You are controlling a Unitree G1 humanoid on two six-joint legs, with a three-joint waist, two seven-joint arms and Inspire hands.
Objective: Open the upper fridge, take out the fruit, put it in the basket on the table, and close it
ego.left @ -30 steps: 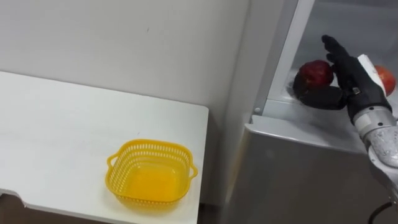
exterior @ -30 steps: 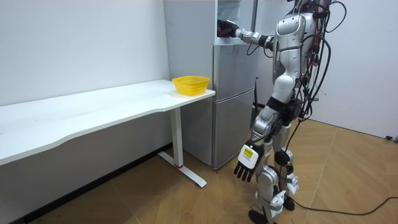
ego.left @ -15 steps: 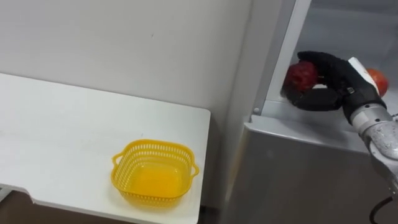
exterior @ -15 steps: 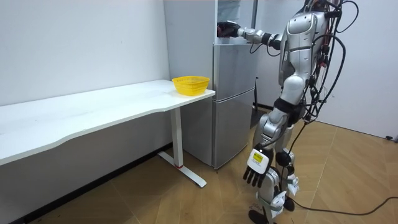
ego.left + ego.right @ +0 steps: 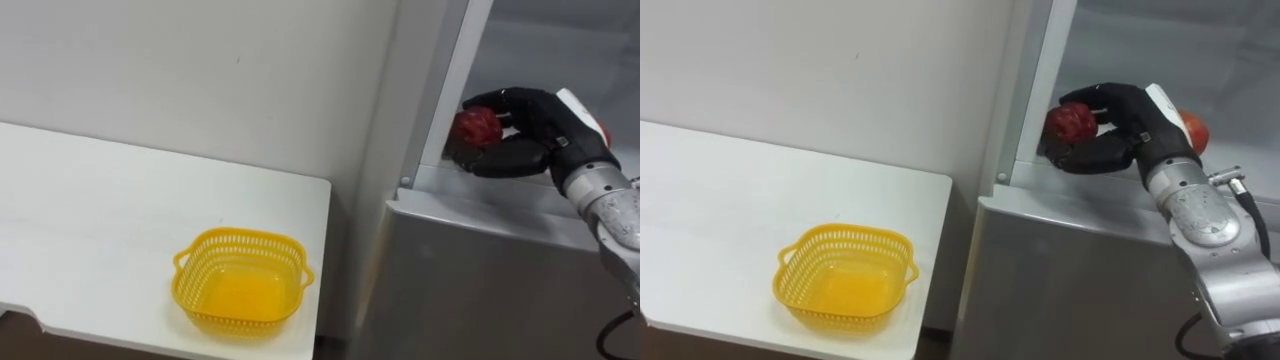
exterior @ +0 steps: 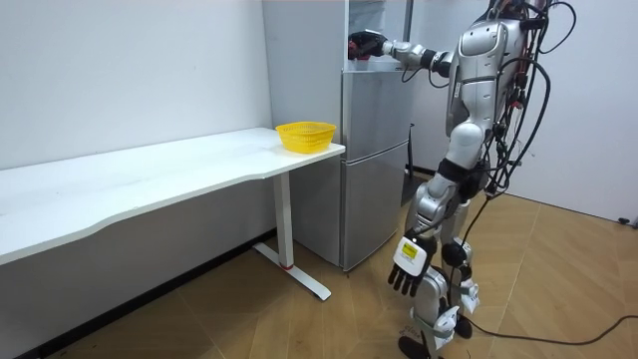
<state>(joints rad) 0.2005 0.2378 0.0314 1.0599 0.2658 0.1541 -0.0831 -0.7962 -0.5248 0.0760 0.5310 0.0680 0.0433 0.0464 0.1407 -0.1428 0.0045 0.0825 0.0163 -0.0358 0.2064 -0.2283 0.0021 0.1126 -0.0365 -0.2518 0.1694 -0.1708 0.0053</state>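
We see our right hand point(image 5: 1127, 118) clasping one red apple point(image 5: 1070, 122), fingers over it and thumb beneath, in the fridge point(image 5: 1070, 270) opening. Behind the knuckles sits perhaps a second apple point(image 5: 1193, 128). Our left hand point(image 6: 407, 267) hangs relaxed.

To my left is the flat white worktop point(image 5: 100, 200), with the yellow plastic lattice basket point(image 5: 240, 290) on its near right corner. Just right of the worktop stands the grey metal fridge point(image 5: 470, 280). At the front left edge of its upper compartment, my right hand point(image 5: 535, 120) has its fingers curled round the dark red round apple point(image 5: 477, 127). A second red apple point(image 5: 1193, 128) lies behind that hand. My left hand point(image 6: 407, 267) hangs low before the fridge.
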